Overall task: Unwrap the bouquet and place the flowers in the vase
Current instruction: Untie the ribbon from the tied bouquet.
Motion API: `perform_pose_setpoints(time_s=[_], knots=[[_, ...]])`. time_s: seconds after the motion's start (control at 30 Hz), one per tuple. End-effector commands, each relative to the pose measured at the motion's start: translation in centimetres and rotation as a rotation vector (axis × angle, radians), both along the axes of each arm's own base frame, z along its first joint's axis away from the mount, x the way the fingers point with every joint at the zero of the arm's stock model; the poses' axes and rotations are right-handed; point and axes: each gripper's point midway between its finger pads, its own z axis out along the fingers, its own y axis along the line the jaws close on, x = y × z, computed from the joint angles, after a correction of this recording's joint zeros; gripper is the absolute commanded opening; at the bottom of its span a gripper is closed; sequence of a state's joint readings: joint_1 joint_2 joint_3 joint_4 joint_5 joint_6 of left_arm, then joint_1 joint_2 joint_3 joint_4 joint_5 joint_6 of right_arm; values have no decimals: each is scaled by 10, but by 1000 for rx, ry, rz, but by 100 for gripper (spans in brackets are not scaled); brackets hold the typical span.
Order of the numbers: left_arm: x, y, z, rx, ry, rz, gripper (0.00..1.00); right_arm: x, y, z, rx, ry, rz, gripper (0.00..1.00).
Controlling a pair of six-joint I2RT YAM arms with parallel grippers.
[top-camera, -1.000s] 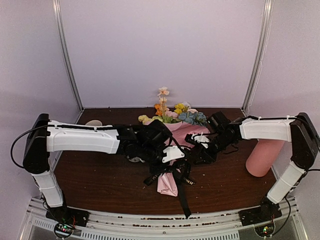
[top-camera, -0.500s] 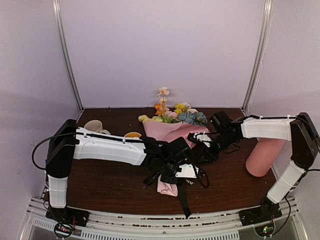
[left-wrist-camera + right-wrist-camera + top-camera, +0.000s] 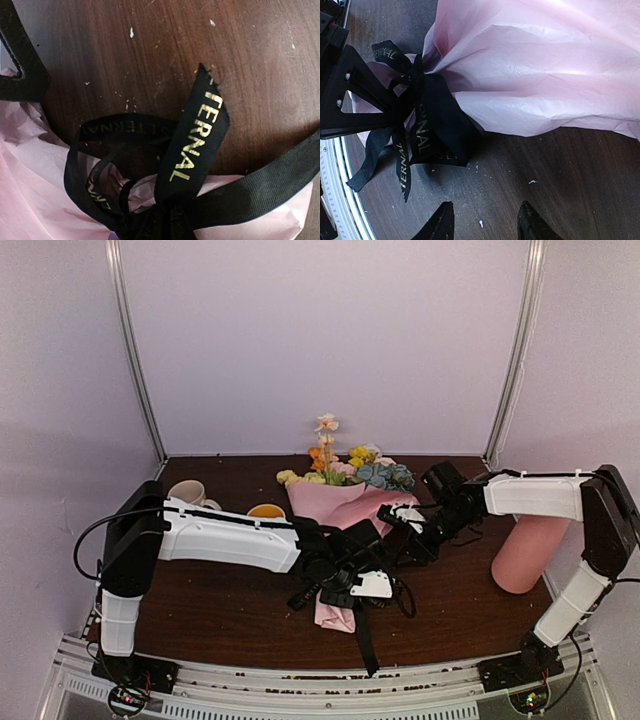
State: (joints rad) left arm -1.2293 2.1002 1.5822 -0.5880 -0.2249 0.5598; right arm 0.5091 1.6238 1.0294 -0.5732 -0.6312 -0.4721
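Observation:
The bouquet (image 3: 345,502) lies across the table's middle, its flowers (image 3: 350,465) pointing to the back wall. Pink tissue paper (image 3: 545,75) narrows to a black printed ribbon (image 3: 427,125) knotted at the near end. My left gripper (image 3: 362,580) sits right on that knot; the ribbon (image 3: 192,145) runs down into its jaws, which look shut on it. My right gripper (image 3: 487,222) hovers open over bare wood beside the tissue cone, nothing between its fingers. The pink vase (image 3: 528,552) stands at the right, partly behind the right arm.
Two mugs stand at the back left, a white one (image 3: 188,490) and one with an orange inside (image 3: 265,510). A loose ribbon tail (image 3: 366,640) trails toward the metal rail (image 3: 300,690) at the near edge. Plain walls enclose the table.
The left arm has reached further right and nearer, settling onto the ribbon knot, and its jaws have closed there. The right arm has hardly moved.

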Motion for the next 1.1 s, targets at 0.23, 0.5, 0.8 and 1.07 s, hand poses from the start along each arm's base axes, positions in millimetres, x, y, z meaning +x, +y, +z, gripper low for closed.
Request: perform_pose_setpoints(time_s=[0.23,0.5,0.8,1.07], knots=[[9,0,69,-136,-62,53,0,-2,-3,2,11,8,8,45],[20,7,139,-353,-113,158,0,-2,-4,3,16,5,7,45],[27,21,168,-418,-171,212,0,-7,-2,8,45,11,24,45],[27,30,224,-545,-209,241,0,-7,-2,7,42,11,25,45]])
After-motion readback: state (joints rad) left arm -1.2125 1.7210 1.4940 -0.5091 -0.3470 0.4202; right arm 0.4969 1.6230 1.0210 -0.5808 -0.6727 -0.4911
